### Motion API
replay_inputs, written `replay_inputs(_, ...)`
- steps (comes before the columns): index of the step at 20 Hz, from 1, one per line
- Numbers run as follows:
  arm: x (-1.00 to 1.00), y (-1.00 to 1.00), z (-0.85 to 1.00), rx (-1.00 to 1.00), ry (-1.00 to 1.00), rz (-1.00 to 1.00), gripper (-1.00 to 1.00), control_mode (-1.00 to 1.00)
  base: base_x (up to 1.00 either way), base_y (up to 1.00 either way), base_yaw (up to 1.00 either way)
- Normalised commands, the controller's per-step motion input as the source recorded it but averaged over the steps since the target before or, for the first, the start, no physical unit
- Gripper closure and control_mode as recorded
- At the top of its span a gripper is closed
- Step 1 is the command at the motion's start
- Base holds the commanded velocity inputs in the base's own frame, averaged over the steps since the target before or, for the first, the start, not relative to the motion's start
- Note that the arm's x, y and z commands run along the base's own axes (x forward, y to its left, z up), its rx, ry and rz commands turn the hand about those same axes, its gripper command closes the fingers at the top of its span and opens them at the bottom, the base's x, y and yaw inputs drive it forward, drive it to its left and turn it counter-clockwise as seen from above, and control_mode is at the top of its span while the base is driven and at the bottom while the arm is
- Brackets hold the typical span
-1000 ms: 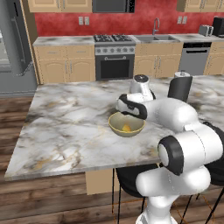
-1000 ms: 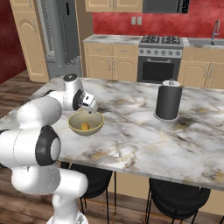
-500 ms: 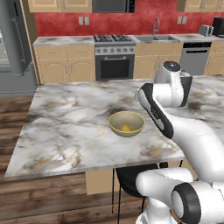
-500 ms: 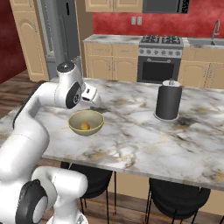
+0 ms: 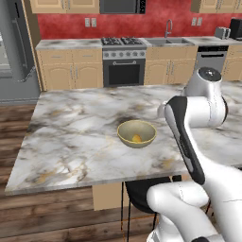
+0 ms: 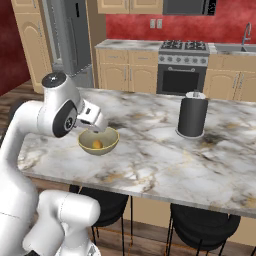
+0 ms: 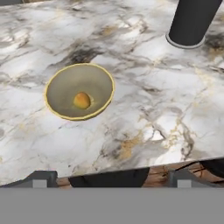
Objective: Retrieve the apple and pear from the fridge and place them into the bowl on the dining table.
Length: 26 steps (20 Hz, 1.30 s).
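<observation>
The olive-tan bowl (image 5: 137, 133) (image 6: 98, 141) (image 7: 80, 91) sits on the marble dining table (image 5: 71, 137) (image 6: 150, 160) (image 7: 144, 109). One small orange-yellow fruit (image 5: 136, 138) (image 6: 97, 144) (image 7: 82, 100) lies in it; I cannot tell if it is the apple or the pear. My gripper (image 6: 96, 122) (image 7: 111, 179) hangs above and back from the bowl, over the table's near edge. It is open, its fingertips (image 7: 41, 178) wide apart with nothing between them. The grey fridge (image 5: 13, 47) (image 6: 70, 35) stands at the far left, its inside hidden.
A tall dark canister (image 6: 192, 116) (image 7: 192, 22) stands on the table to the right of the bowl. Black stools (image 6: 200, 225) sit under the near edge. Stove (image 5: 124, 61) and tan counter cabinets line the back wall.
The arm has lifted and drawn the hand back from right over the bowl toward the table's near edge. The fruit stays in the bowl.
</observation>
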Motion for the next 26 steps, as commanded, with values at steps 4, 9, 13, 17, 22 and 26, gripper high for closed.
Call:
replay_inputs(4, -0.82, 0.02, 0.00, -0.03, 0.00, 0.01, -1.00, -1.00, 0.00, 0.00, 0.00)
replay_inputs(9, -0.71, 0.02, 0.00, 0.00, 0.00, 0.04, -1.00, -1.00, 0.00, 0.00, 0.00)
replay_inputs(13, 0.00, 0.00, 0.00, 0.00, 0.00, 0.00, -1.00, 1.00, -0.75, 0.11, 0.05)
replay_inputs(17, 0.00, 0.00, 0.00, 0.00, 0.00, 0.00, -1.00, 1.00, -0.80, 0.30, 0.01)
replay_inputs(22, 0.00, 0.00, 0.00, 0.00, 0.00, 0.00, -1.00, 1.00, -0.35, 0.84, -0.02)
replay_inputs(26, 0.00, 0.00, 0.00, 0.00, 0.00, 0.00, -1.00, 1.00, 0.00, 1.00, -0.13)
